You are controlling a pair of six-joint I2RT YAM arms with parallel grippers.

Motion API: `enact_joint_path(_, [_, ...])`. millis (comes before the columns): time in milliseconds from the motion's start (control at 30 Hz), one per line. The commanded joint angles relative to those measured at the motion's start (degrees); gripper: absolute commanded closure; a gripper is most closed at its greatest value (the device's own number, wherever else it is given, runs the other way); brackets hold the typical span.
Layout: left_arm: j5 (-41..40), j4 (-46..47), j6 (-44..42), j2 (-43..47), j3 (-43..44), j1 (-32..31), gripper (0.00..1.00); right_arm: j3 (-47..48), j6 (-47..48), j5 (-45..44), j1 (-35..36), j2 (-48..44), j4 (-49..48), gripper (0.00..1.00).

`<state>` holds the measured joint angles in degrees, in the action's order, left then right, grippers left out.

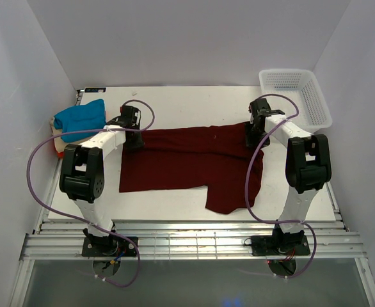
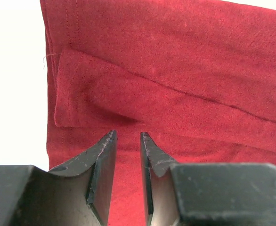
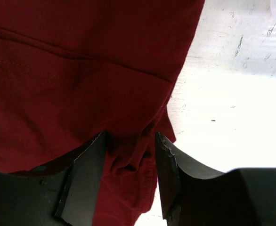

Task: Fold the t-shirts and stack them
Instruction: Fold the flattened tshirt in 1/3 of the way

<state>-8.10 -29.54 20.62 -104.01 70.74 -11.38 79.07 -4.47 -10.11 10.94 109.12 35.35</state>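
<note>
Spanning the middle of the table (image 1: 194, 102), the maroon t-shirt (image 1: 187, 160) lies flat with its long axis running from the left edge toward the right edge. One flap reaches toward the near edge, right of centre.

- The left gripper (image 1: 132, 135) sits at the shirt's far-left corner. In the wrist view the left gripper (image 2: 127, 134) has its jaws a narrow gap apart. Nothing is caught between them, and a doubled hem edge lies just ahead of the tips.
- The right gripper (image 1: 255, 133) sits at the far-right end of the shirt. In the wrist view the right gripper (image 3: 131, 137) has its jaws wider apart. They straddle a bunched ridge of cloth at the shirt's right edge, and the pinch does not look complete.
- The blue t-shirt (image 1: 80, 116) rests folded on a small pile at the far-left edge.
- The white basket (image 1: 322, 105) stands at the far-right corner.

Judgement: each arm is nearest its own end of the far edge. The fold therefore probably turns on carrying that edge toward the near edge, across the long axis.
</note>
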Motion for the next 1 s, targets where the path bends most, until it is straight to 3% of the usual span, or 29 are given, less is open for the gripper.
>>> enact_joint_path(0, [-0.25, 0.36, 0.47, 3.63, -0.51, 0.04, 0.63, 2.05, 0.95, -0.17, -0.30, -0.75, -1.87, 0.49])
enact_joint_path(133, [-0.08, 0.36, 0.56, 3.72, -0.78, 0.04, 0.63, 2.49, 1.57, -0.35, -0.30, -0.75, -1.78, 0.55])
enact_joint_path(167, [-0.08, 0.36, 0.65, 3.72, -0.87, 0.04, 0.63, 2.58, 1.74, -0.09, -0.39, -0.58, -1.87, 0.70])
enact_joint_path(233, [-0.08, 0.36, 0.65, 3.72, -1.04, 0.04, 0.63, 2.67, 1.83, 0.18, -0.39, -0.31, -1.78, 0.86])
enact_joint_path(300, [-0.08, 0.36, 0.65, 3.81, -1.22, 0.04, 0.63, 2.41, 1.83, 1.05, -0.39, -0.40, -2.22, 0.91])
enact_joint_path(600, [-0.25, -0.17, 0.47, 6.80, -3.06, 0.04, 0.67, 0.30, 1.48, 5.36, -0.22, -6.37, 1.38, 0.92])
enact_joint_path(967, [-0.69, -0.87, 0.47, 10.75, -8.07, 0.04, 0.69, -11.55, -0.01, 8.61, 0.75, -13.84, 11.40, 0.92])
